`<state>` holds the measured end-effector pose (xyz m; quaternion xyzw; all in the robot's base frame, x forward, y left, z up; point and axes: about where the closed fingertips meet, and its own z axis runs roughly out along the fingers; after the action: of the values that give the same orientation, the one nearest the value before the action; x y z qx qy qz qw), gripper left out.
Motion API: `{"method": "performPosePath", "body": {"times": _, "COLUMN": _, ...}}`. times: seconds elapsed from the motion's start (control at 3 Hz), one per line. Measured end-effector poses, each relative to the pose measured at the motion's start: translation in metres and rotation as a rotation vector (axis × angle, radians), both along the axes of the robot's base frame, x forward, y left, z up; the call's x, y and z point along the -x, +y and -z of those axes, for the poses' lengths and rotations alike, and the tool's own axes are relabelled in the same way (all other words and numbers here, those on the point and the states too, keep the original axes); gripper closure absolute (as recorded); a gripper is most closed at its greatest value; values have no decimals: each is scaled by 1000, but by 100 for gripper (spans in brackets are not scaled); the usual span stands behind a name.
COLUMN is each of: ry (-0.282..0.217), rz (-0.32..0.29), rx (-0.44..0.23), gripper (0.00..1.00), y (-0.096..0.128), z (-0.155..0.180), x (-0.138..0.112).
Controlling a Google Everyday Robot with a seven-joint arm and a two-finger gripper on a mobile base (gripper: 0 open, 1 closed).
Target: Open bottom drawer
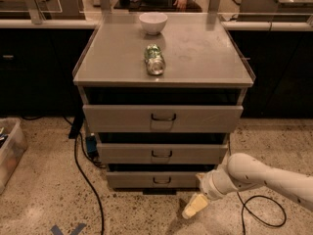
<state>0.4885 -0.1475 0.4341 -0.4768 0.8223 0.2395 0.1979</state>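
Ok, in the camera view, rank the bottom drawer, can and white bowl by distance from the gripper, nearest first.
The gripper sits low, front right.
1. bottom drawer, just left of it.
2. can, mid cabinet top.
3. white bowl, farther back.

I am counting three grey metal drawers, the bottom drawer (156, 180) lowest; one white round bowl (153, 22) and one green metal can (154, 59) on the counter (205, 58); one end effector (194, 207), hanging low by the bottom drawer's right end.

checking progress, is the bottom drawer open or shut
Shut: the bottom drawer shows no inside, front set back; the gripper hangs low right of its handle.
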Motion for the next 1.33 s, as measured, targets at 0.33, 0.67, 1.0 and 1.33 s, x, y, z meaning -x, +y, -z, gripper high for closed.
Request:
{"method": "performPosePath", "body": {"times": 0.33, "ry": 8, "rz": -46, "rx": 58, "gripper": 0, "y": 8, "z": 60, "x": -11}}
{"method": "performPosePath", "body": {"times": 0.67, "ry": 39, "rz": 47, "rx": 59, "gripper": 0, "y": 10, "z": 129, "x": -22}}
{"method": "performPosePath", "body": {"times": 1.0, "ry": 38, "rz": 46, "rx": 59, "gripper": 0, "y": 10, "z": 129, "x": -22}}
{"method": "performPosePath", "body": {"times": 1.33, "ry": -13, "rz": 42, "rx": 31, "gripper": 0, "y": 16, "z": 137, "x": -40}}
